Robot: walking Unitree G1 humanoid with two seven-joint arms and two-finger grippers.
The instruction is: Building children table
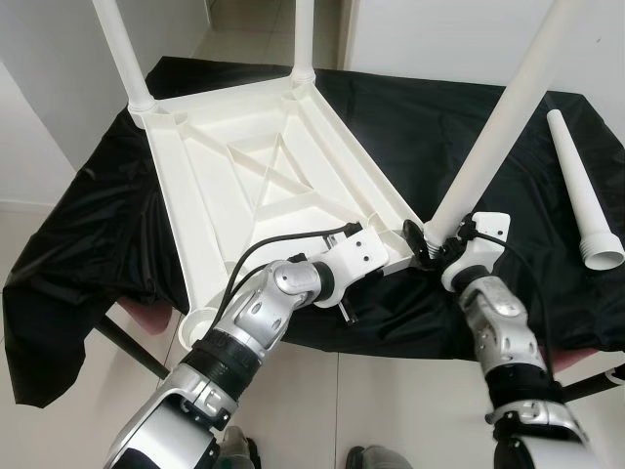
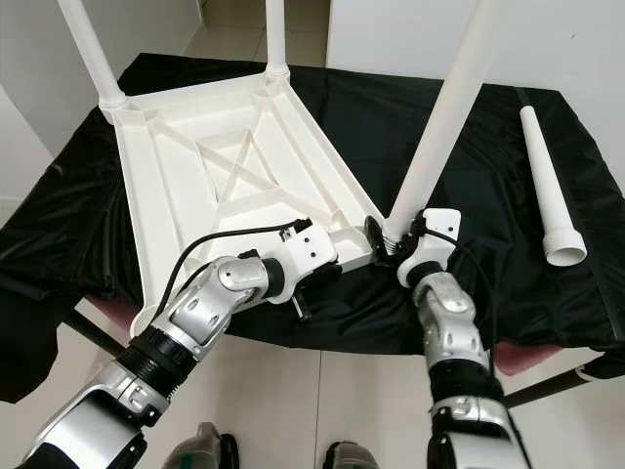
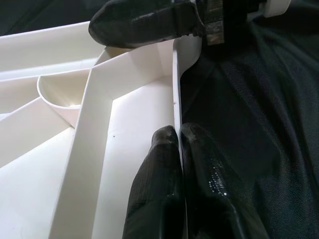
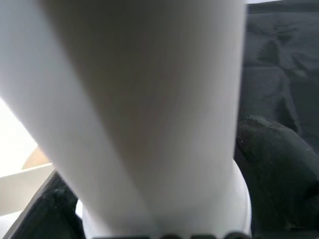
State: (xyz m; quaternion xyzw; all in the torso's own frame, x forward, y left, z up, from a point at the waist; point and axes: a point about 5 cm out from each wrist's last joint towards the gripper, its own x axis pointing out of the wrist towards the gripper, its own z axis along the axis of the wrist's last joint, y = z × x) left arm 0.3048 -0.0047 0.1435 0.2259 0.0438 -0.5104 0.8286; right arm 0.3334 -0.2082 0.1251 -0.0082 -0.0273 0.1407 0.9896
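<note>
Right gripper was clamped around the base of a white table leg, fingers on either side of the tube right at the near right corner of the upturned white tabletop; the leg leaned up and away to the right from that corner, not upright. Right wrist view confirmed it: leg tube up close with a black finger pressed against its side. Left gripper was pinched nearly closed on the tabletop's thin near-right edge wall, just left of that same corner, one finger inside the rim and one outside on the cloth side. Tabletop lay underside up, ribs and diagonal bracing showing, on a black cloth that covered the support under it. Two more white legs were already seated at the tabletop's far corners: far-left leg and far-right leg, both standing up out of their sockets. Near-left corner socket of the tabletop was an open round cup with no leg in it. One loose white leg lay flat on the cloth well to the right of the tabletop, its wider flanged end toward the near edge. Tiled floor sat below the cloth's near edge.
</note>
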